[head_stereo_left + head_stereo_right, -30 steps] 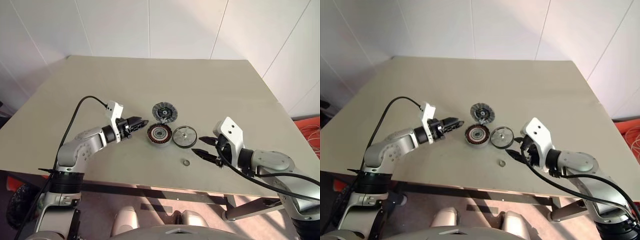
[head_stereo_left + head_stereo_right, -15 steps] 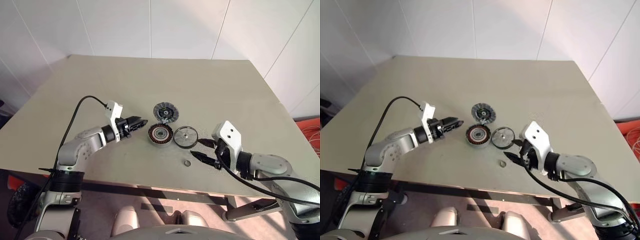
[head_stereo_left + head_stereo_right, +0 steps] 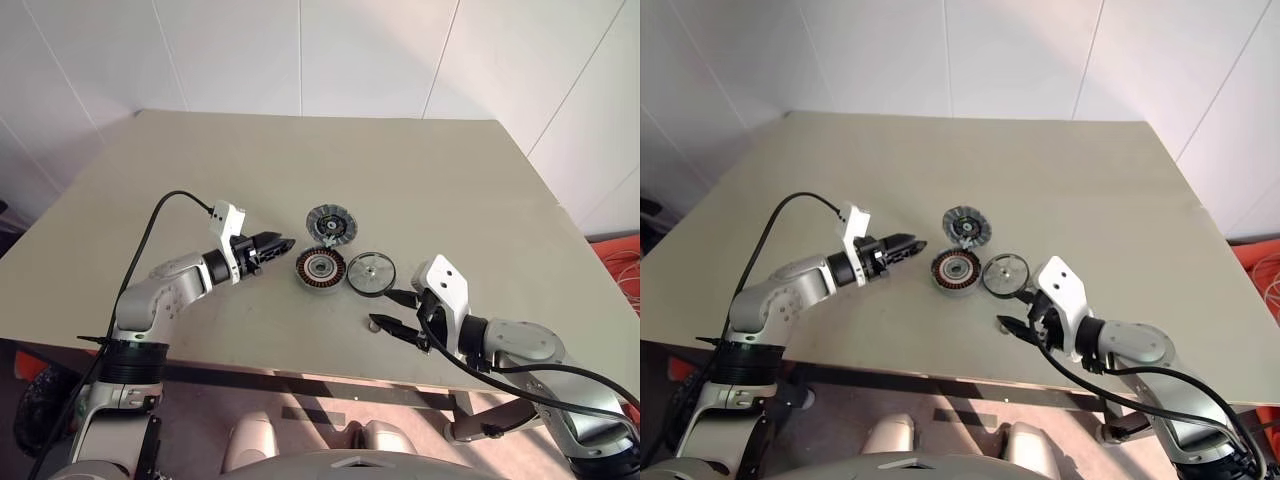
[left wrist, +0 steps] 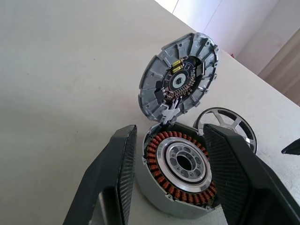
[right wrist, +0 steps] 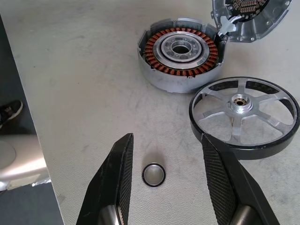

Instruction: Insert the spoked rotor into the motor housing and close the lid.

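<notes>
The motor housing (image 3: pixel 318 268), with copper-red windings around a silver hub, lies at the table's middle. The grey ribbed lid (image 3: pixel 330 224) stands tilted up at its far rim, its dark inner face showing in the left wrist view (image 4: pixel 180 82). Just right of the housing lies the spoked rotor (image 3: pixel 371 272), a black ring with silvery spokes facing up (image 5: pixel 244 111). My left gripper (image 3: pixel 285 243) hovers open and empty just left of the housing (image 4: pixel 180 168). My right gripper (image 3: pixel 385 310) is open and empty, low over the table in front of the rotor.
A tiny loose metal ring (image 5: pixel 153 174) lies on the table between my right gripper's fingers (image 5: pixel 123 164). The table's near edge (image 3: pixel 300 372) runs close behind that gripper. The beige tabletop (image 3: pixel 330 160) stretches far beyond the parts.
My right gripper has sunk and drifted left toward the near edge, ending over the small ring. The left arm and the parts have stayed put.
</notes>
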Robot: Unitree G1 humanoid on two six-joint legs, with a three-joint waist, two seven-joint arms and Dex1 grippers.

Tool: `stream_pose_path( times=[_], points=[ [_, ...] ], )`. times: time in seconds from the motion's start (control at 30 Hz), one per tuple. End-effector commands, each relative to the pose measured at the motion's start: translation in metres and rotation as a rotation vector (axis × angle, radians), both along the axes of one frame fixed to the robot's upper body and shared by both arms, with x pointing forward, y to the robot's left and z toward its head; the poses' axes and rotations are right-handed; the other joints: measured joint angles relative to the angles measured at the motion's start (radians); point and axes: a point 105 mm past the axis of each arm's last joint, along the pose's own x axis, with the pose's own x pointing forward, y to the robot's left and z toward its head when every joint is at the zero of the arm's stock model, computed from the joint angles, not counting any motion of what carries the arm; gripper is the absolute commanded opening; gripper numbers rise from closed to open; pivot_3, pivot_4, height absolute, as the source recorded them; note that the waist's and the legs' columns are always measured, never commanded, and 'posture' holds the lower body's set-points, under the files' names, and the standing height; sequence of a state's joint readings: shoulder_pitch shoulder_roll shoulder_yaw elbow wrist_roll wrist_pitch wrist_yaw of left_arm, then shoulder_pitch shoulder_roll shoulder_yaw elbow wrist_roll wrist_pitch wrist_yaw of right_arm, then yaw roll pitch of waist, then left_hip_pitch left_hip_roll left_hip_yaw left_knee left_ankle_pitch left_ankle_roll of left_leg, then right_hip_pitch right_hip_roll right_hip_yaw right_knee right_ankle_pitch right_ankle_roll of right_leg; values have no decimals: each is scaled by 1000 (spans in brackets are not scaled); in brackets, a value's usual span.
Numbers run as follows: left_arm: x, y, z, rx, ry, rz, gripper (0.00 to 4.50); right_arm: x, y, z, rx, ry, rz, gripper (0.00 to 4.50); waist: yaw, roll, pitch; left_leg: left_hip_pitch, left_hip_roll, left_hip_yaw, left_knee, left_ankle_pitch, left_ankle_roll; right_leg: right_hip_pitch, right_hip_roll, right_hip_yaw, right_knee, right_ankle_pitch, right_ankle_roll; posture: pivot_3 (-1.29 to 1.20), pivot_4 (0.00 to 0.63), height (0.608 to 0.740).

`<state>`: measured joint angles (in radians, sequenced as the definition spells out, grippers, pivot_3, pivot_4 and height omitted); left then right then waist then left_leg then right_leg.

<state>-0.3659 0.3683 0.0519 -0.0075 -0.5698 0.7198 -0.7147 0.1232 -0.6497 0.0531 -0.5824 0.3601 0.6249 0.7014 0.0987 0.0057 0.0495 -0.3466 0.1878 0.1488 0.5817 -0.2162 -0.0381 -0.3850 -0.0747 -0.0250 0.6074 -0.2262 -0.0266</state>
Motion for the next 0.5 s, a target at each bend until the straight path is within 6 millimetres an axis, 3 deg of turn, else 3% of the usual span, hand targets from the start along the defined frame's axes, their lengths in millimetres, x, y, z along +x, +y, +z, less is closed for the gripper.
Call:
stream_pose_path(
  times=[0.03, 0.37, 0.5],
  points=[
    [3, 2, 16, -2, -58, 0, 2348, -2, 5, 2, 26, 9, 11, 2519, 0, 0, 0, 0, 0, 0, 0, 0, 0, 0, 0, 0, 0, 0, 0, 0, 0, 740],
    [4, 2, 16, -2, -60, 2, 2348, 14, -8, -12, -6, 4, -56, 2519, -1, 0, 0, 0, 0, 0, 0, 0, 0, 0, 0, 0, 0, 0, 0, 0, 0, 740],
    [5, 1, 17, -1, -62, 2, 2348, 17, 7, -7, 50, -2, -34, 2519, -2, 0, 0, 0, 0, 0, 0, 0, 0, 0, 0, 0, 1, 0, 0, 0, 0, 740]
  ],
)
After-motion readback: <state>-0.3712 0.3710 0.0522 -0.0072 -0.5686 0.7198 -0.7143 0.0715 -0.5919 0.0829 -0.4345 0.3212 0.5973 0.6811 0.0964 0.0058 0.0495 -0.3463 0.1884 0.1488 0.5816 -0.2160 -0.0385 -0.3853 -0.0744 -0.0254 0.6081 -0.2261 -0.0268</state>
